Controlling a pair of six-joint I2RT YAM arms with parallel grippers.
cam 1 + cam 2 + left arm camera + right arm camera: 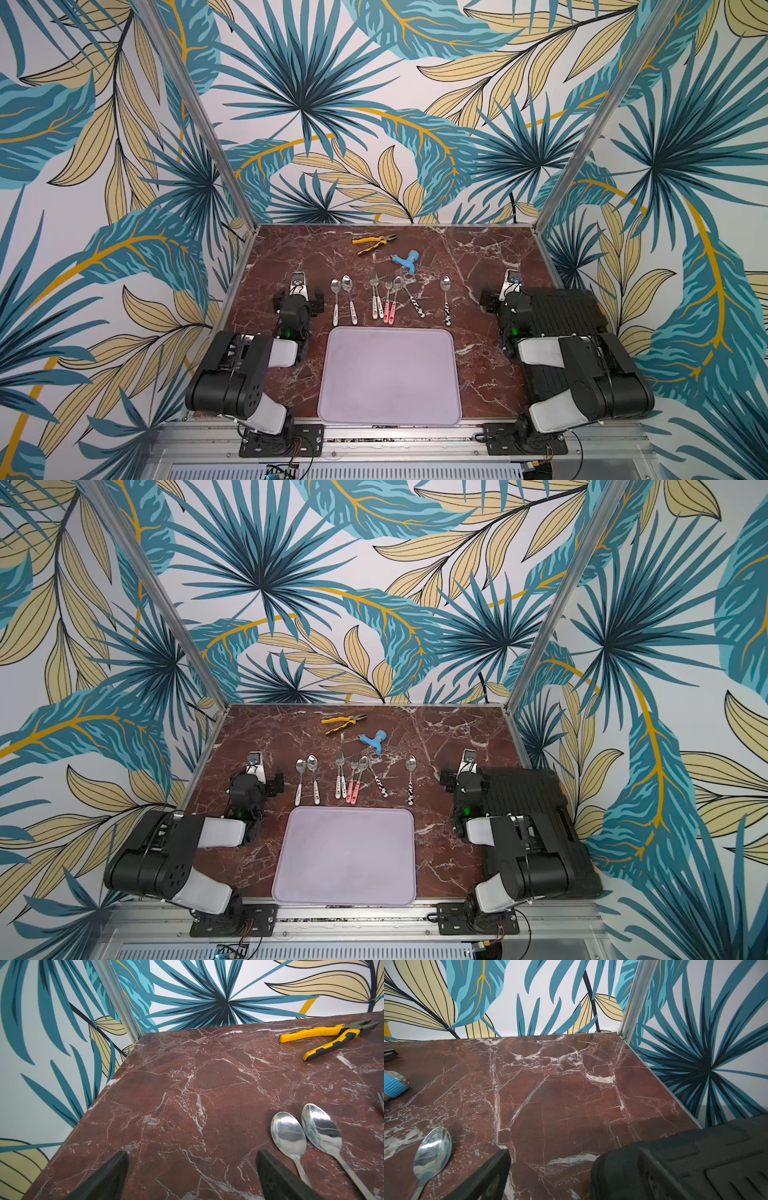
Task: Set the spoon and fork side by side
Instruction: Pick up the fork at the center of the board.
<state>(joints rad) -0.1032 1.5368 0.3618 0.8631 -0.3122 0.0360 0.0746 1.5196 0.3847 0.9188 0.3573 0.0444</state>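
Note:
A row of cutlery lies on the red marble table behind a lilac tray (390,376). From the left come two white-handled spoons (336,287) (347,284), then forks (374,282) and a pink-handled spoon (397,284) bunched in the middle. A lone spoon (445,284) with a black-and-white handle lies to the right. My left gripper (298,291) rests left of the row, open and empty; in its wrist view (191,1153) the two spoons (288,1136) lie just beside one finger. My right gripper (512,291) sits right of the row, open and empty (574,1150), with the lone spoon (433,1149) off to its side.
Yellow-handled pliers (374,243) and a blue plastic tool (405,262) lie near the back of the table. A black ribbed case (561,311) sits at the right edge under my right arm, touching that gripper's outer finger (652,1167). Metal posts stand at the back corners.

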